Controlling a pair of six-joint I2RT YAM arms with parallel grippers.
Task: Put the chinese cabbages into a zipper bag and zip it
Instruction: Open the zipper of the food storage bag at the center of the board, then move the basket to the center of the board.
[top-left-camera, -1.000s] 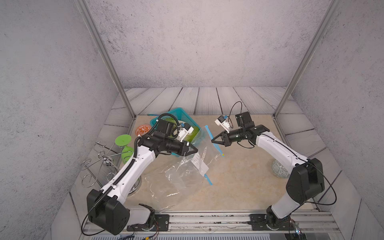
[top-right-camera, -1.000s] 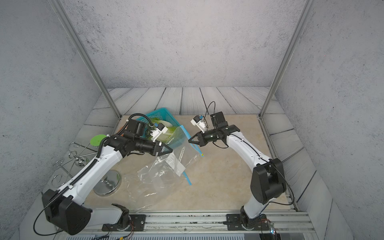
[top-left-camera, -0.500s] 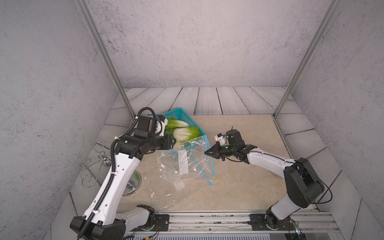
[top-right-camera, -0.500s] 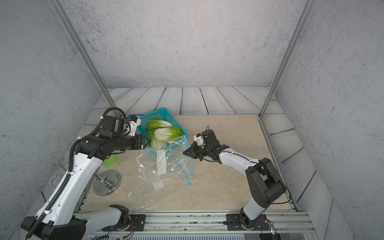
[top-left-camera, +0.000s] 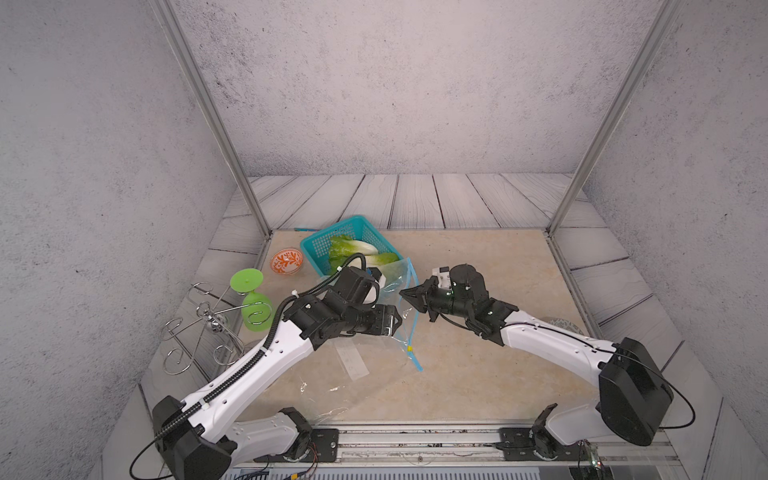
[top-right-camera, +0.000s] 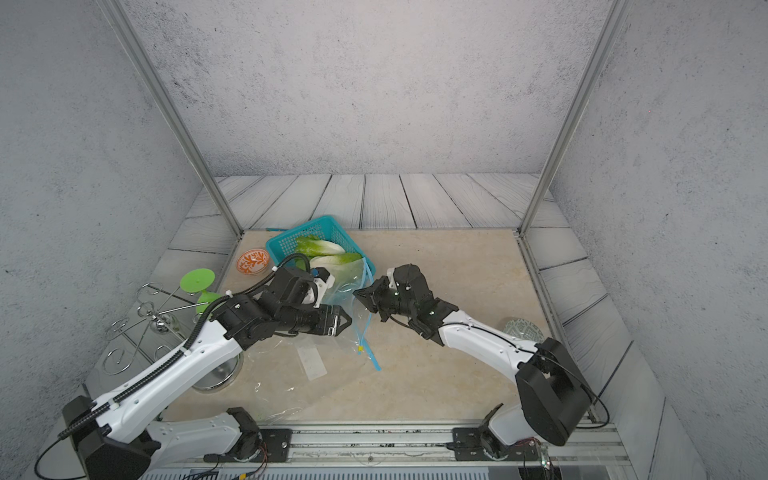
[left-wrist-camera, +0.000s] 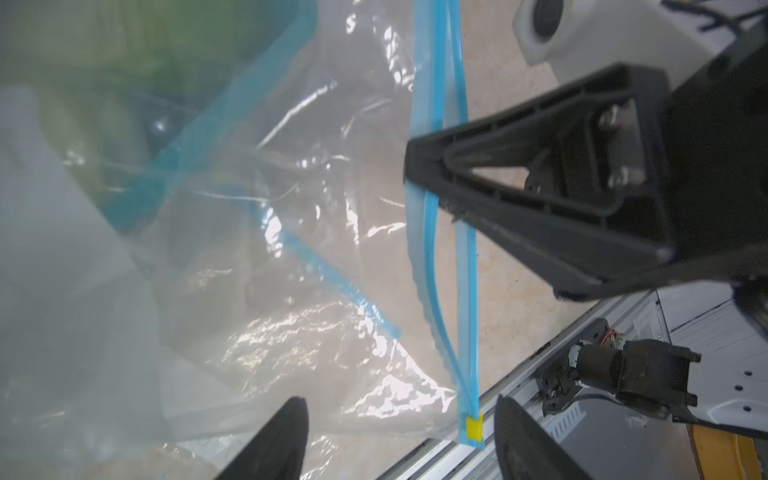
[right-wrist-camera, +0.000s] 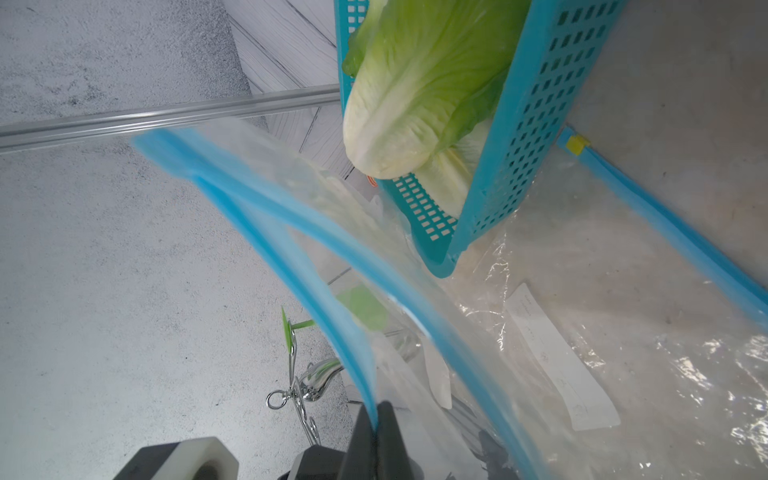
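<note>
writing: white label (top-left-camera: 352, 362) on the zipper bag (top-left-camera: 332, 390) — print too small to read
place: two chinese cabbages (top-left-camera: 353, 248) show, in the teal basket (top-left-camera: 318, 249) near the worktop's (top-left-camera: 478, 270) far-left corner
axis: lying flat, roughly along the far edge — leafy ends opposite ways
left gripper (left-wrist-camera: 399, 409): jaws apart beside the yellow slider (left-wrist-camera: 473, 428)
right gripper (right-wrist-camera: 376, 419): pinched on the bag's blue zip strip (right-wrist-camera: 266, 232)

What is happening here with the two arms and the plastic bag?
The right end effector is shut on the blue zip edge of the bag and holds it up. The left end effector is open near the zip, holding nothing. Two cabbages lie in the basket; none is clearly in the bag.
</note>
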